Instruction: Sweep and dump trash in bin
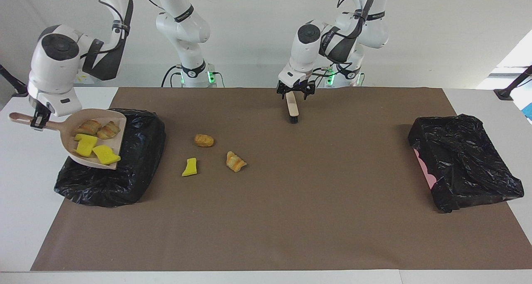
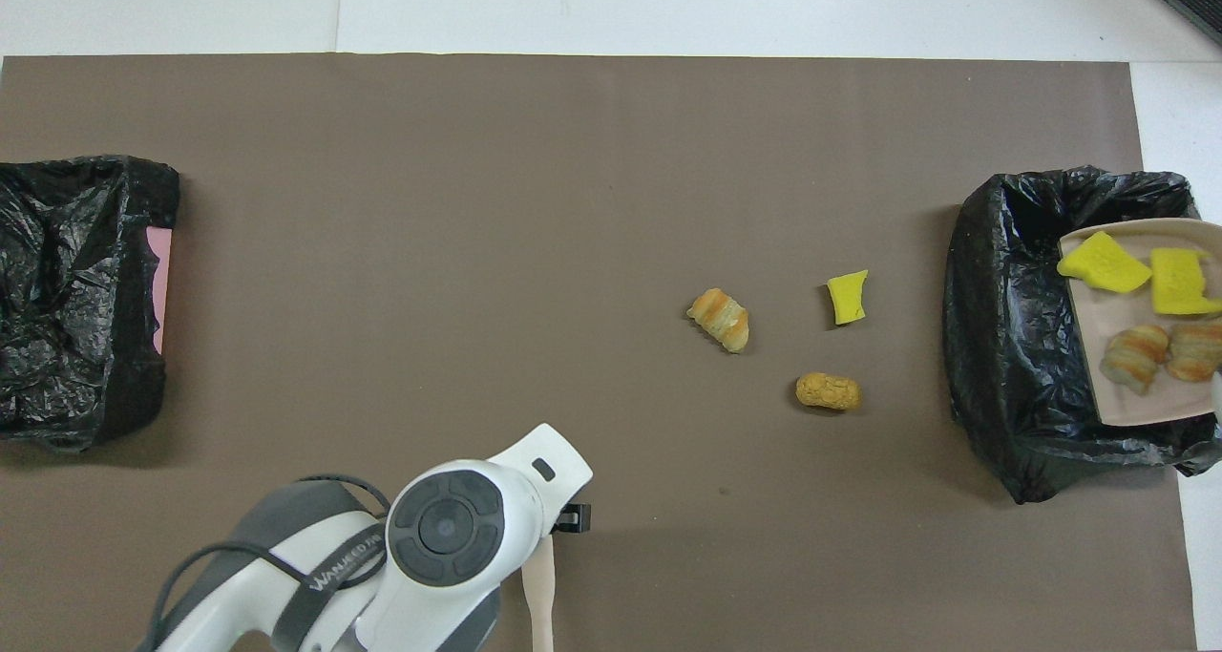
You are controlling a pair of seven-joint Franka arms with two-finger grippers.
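Right hand grips the dustpan by its handle, the handle pointing out past the counter's right-arm end, the pan's mouth hanging tilted over the black-lined bin; in the pan, two yellow sponge chunks and two bread pieces; on the brown mat beside the bin, a yellow chunk, a round brown lump and a striped bread piece; left hand, fingers spread wide, is up above the brush, which lies handle toward the robots; a second black-lined bin at the left arm's end.
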